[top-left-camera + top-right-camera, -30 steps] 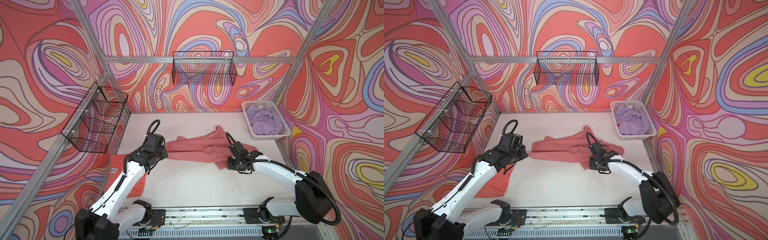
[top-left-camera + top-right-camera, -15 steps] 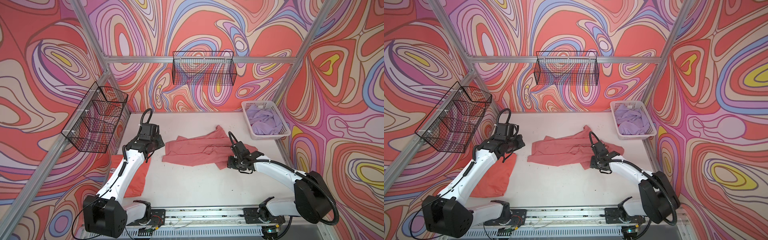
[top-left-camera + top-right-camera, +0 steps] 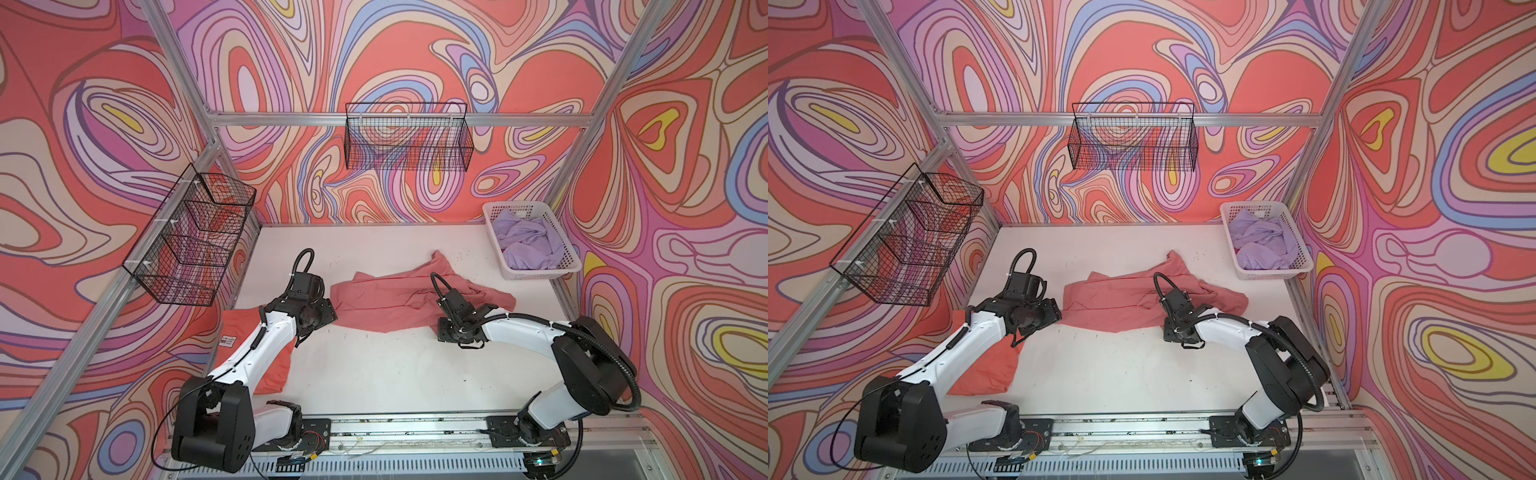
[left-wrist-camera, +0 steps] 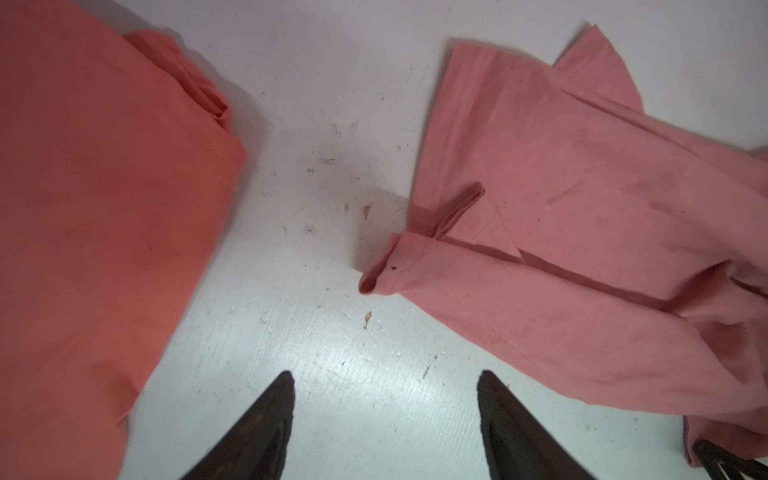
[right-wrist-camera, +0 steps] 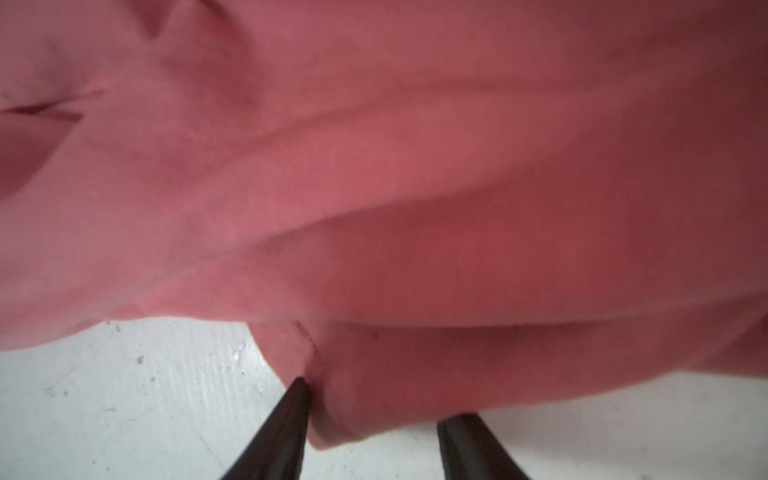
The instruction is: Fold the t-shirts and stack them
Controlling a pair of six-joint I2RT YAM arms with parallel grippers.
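The left end effector (image 4: 385,374) is hovering with its fingers spread wide, holding nothing, over bare bench (image 3: 374,374) between the orange shirt (image 3: 239,324) and the pink shirt (image 3: 399,299). The pink shirt is lying crumpled across the middle of the bench, and the orange shirt is lying flat at the left edge. The right end effector (image 5: 376,401) is sitting at the pink shirt's near right edge, fingers partly apart with a fold of cloth between them. I cannot tell whether it is pinching the cloth. The lavender shirt (image 3: 528,245) is lying bunched in the white basket (image 3: 540,272) at the far right corner.
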